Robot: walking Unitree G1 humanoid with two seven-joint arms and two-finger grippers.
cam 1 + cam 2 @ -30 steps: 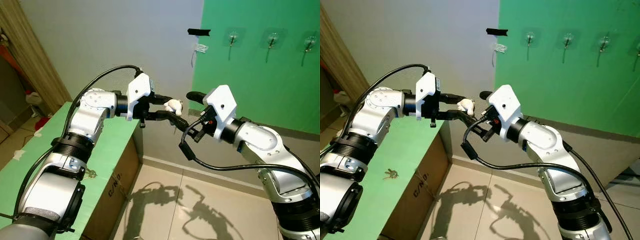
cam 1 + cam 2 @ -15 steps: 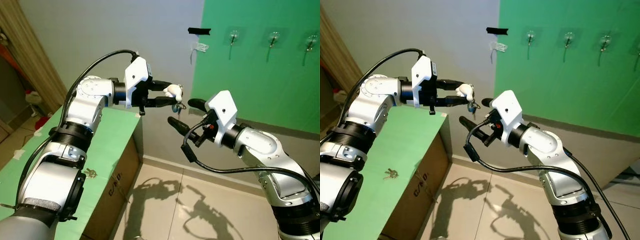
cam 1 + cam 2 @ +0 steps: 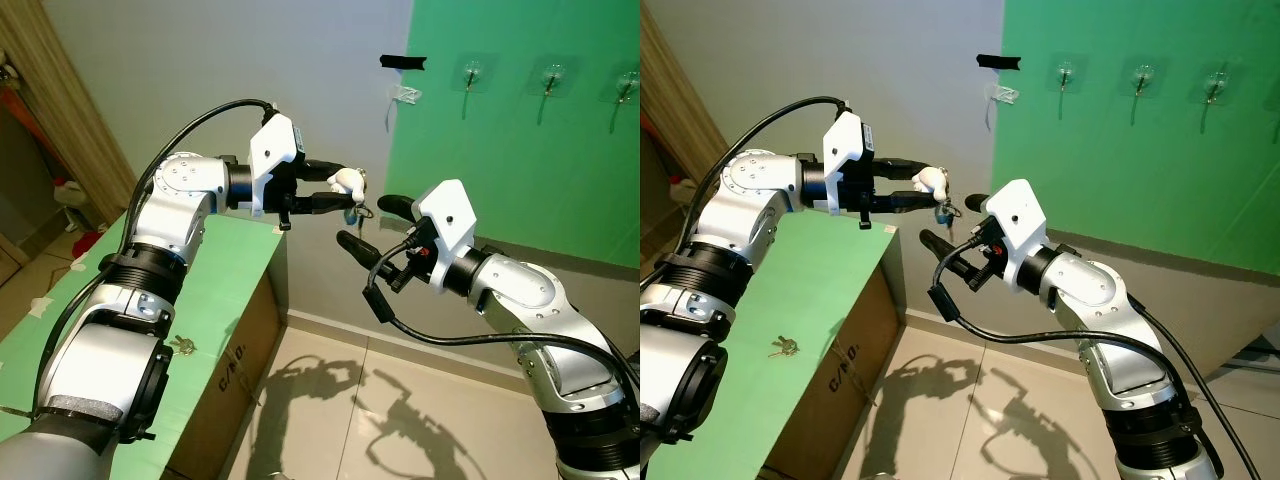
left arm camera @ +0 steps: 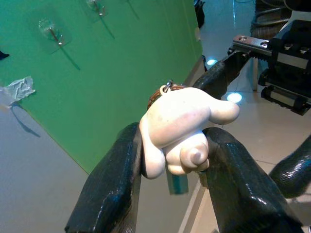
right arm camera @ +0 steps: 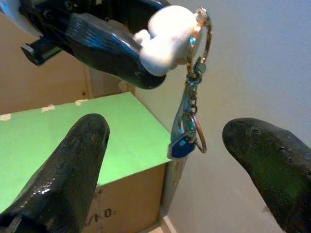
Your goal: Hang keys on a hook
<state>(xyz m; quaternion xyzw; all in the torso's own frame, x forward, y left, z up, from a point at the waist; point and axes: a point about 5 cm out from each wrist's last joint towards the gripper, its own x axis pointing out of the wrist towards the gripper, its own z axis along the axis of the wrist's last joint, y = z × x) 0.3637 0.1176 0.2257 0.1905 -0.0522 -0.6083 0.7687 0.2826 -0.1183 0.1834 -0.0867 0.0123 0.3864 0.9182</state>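
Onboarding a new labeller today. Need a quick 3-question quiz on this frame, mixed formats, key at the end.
1. True or false: the left end effector is shut on the white figurine keychain.
2. The right end effector is: A) shut on the keys, B) open with the hanging keys between its fingers, C) resting on the green table.
3. Fill in: a second, loose set of keys lies on the green ____.

Key: 1 true. 2 B. 3 table.
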